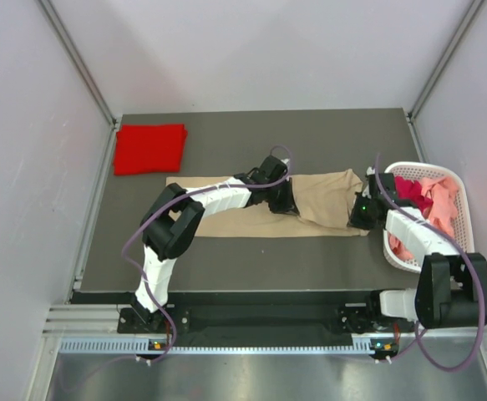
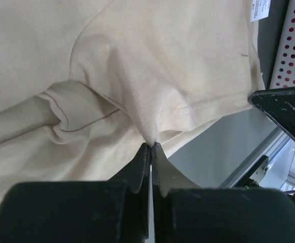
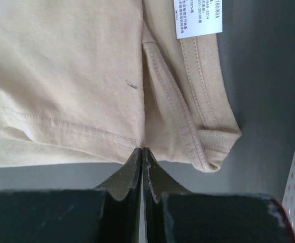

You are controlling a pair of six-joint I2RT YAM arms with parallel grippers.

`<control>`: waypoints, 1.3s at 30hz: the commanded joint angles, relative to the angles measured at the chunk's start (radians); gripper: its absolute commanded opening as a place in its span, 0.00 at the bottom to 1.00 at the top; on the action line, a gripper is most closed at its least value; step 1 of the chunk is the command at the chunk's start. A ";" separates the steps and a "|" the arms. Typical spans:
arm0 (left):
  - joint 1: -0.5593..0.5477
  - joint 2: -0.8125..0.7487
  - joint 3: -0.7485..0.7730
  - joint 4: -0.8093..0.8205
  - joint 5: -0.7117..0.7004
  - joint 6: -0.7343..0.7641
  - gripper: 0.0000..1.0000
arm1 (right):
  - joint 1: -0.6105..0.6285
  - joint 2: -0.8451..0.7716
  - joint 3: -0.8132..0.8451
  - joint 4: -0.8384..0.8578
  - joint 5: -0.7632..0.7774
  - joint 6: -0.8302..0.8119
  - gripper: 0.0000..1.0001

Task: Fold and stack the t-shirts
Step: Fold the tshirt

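Note:
A tan t-shirt [image 1: 251,209] lies spread across the middle of the dark table. My left gripper [image 1: 283,203] is shut on a pinched fold of the tan t-shirt [image 2: 152,101] near its middle. My right gripper [image 1: 362,213] is shut on the tan shirt's edge [image 3: 86,76] by the hem and white label [image 3: 198,17]. A folded bright red t-shirt [image 1: 149,148] lies at the back left. Pink and red shirts [image 1: 431,200] are heaped in the basket.
A white slotted plastic basket [image 1: 398,255] stands at the right edge of the table, close to my right arm; it also shows in the left wrist view [image 2: 291,45]. Pale walls enclose the table on three sides.

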 commanded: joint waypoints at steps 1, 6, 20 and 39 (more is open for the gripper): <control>0.001 -0.024 0.039 -0.080 -0.046 0.025 0.00 | 0.009 -0.049 0.010 -0.039 -0.012 -0.014 0.00; 0.004 -0.026 0.039 -0.143 -0.071 0.039 0.00 | 0.011 -0.061 -0.029 -0.029 -0.030 -0.010 0.00; 0.010 -0.018 0.070 -0.203 -0.061 0.059 0.32 | 0.012 -0.088 -0.005 -0.012 -0.012 0.041 0.25; 0.489 -0.026 0.105 -0.280 -0.121 0.229 0.38 | -0.109 0.539 0.655 0.051 -0.076 -0.154 0.01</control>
